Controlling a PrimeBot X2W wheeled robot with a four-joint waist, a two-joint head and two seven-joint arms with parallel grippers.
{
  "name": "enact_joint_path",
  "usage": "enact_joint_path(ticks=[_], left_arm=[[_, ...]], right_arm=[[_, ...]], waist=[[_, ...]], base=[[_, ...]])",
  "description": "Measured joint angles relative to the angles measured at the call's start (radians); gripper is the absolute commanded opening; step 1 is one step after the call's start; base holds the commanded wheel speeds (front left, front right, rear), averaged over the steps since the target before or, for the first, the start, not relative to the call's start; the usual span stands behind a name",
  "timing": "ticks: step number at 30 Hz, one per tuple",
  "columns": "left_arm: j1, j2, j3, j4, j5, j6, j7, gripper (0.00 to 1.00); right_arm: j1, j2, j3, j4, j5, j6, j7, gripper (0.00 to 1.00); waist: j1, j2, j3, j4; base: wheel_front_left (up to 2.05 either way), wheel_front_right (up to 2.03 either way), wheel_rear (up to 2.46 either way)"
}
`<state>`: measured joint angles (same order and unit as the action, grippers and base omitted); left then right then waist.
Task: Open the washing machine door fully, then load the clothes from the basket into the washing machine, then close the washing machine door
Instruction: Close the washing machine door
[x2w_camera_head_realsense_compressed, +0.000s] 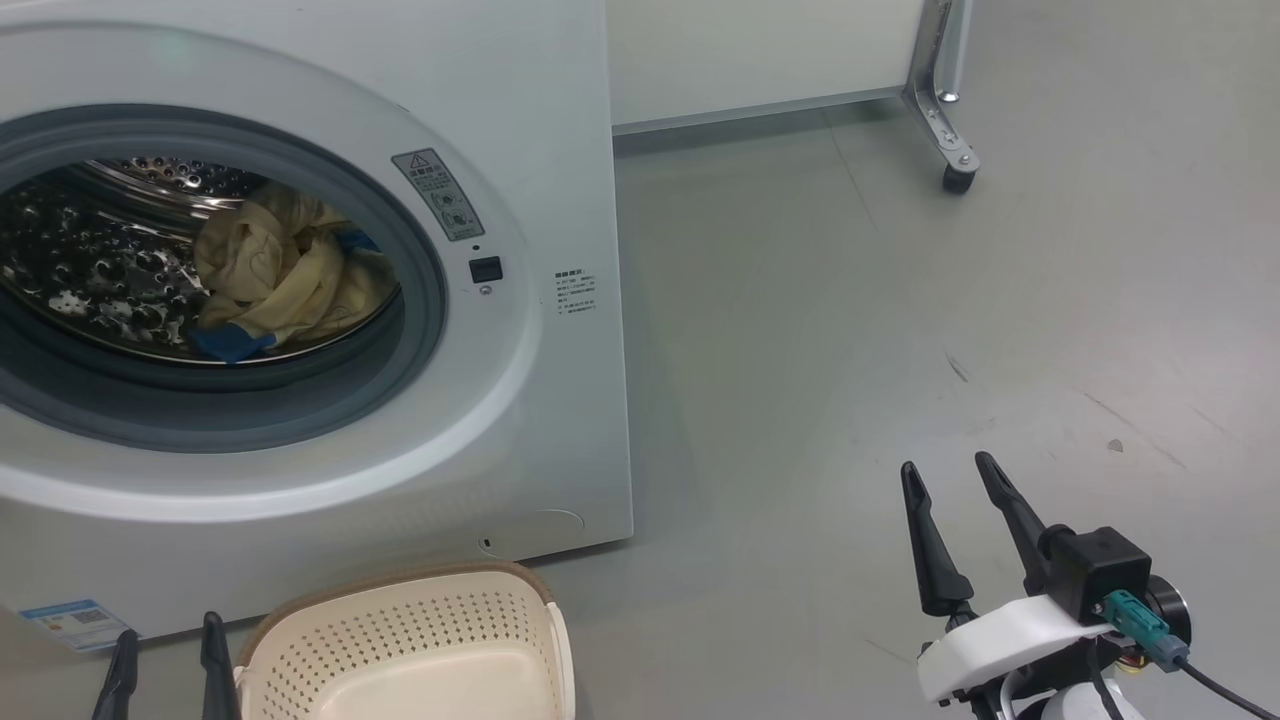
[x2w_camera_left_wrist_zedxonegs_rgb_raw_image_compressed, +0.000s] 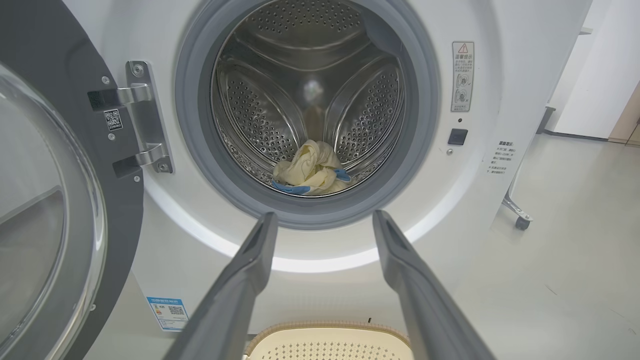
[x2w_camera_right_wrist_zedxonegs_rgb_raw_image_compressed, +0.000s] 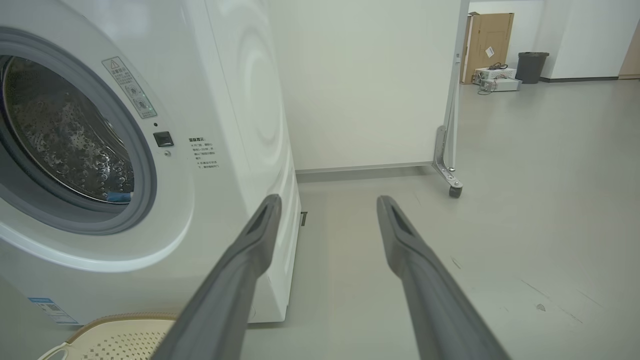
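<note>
The white washing machine (x2w_camera_head_realsense_compressed: 560, 150) stands with its drum open. Pale yellow clothes (x2w_camera_head_realsense_compressed: 285, 275) with blue pieces lie inside the steel drum, as the left wrist view also shows the clothes (x2w_camera_left_wrist_zedxonegs_rgb_raw_image_compressed: 312, 172). The washing machine door (x2w_camera_left_wrist_zedxonegs_rgb_raw_image_compressed: 55, 210) is swung wide open to the left on its hinge. The cream basket (x2w_camera_head_realsense_compressed: 420, 650) sits on the floor before the machine, and its visible part holds nothing. My left gripper (x2w_camera_head_realsense_compressed: 165, 630) is open beside the basket's left edge; in its own view my left gripper (x2w_camera_left_wrist_zedxonegs_rgb_raw_image_compressed: 324, 220) faces the drum. My right gripper (x2w_camera_head_realsense_compressed: 945, 475) is open over bare floor at the right.
A wheeled metal leg (x2w_camera_head_realsense_compressed: 945, 110) of a white partition stands on the grey floor at the back right. A cardboard box (x2w_camera_right_wrist_zedxonegs_rgb_raw_image_compressed: 487, 45), a dark bin (x2w_camera_right_wrist_zedxonegs_rgb_raw_image_compressed: 530, 67) and small items sit far off by the wall. The floor (x2w_camera_head_realsense_compressed: 850, 330) right of the machine is open.
</note>
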<state>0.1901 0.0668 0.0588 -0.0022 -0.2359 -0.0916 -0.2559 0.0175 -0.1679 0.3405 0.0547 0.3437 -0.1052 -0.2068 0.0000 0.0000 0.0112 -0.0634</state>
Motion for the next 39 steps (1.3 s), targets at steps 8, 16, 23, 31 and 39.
enact_joint_path(ticks=[8, 16, 23, 31, 39], left_arm=[[0.002, -0.003, 0.002, 0.002, 0.008, -0.003, 0.000, 1.00], [0.010, -0.004, 0.006, 0.003, 0.010, -0.004, 0.000, 1.00], [0.020, -0.007, 0.010, 0.003, 0.010, -0.004, 0.000, 1.00], [0.020, -0.009, 0.020, 0.002, 0.027, -0.004, 0.000, 1.00], [0.020, -0.012, 0.020, 0.000, 0.030, -0.004, 0.000, 1.00]], right_arm=[[0.000, -0.002, 0.007, -0.001, 0.000, 0.003, 0.001, 1.00], [0.000, -0.005, 0.009, -0.001, 0.000, 0.003, 0.009, 1.00], [0.000, -0.007, 0.011, -0.003, 0.000, 0.003, 0.009, 1.00], [0.000, -0.007, 0.011, -0.004, 0.000, 0.003, 0.009, 1.00], [0.000, -0.008, 0.011, -0.005, 0.000, 0.003, 0.009, 1.00]], waist=[[0.0000, 0.0000, -0.004, 0.005], [0.0000, 0.0000, -0.008, 0.013], [0.0000, 0.0000, -0.009, 0.019], [0.0000, 0.0000, -0.009, 0.021], [0.0000, 0.0000, -0.005, 0.020]], base=[[0.00, 0.00, 0.00], [0.00, 0.00, 0.00], [-0.02, 0.06, -0.04], [-0.20, 0.44, -0.25], [-0.57, 0.73, -0.16]])
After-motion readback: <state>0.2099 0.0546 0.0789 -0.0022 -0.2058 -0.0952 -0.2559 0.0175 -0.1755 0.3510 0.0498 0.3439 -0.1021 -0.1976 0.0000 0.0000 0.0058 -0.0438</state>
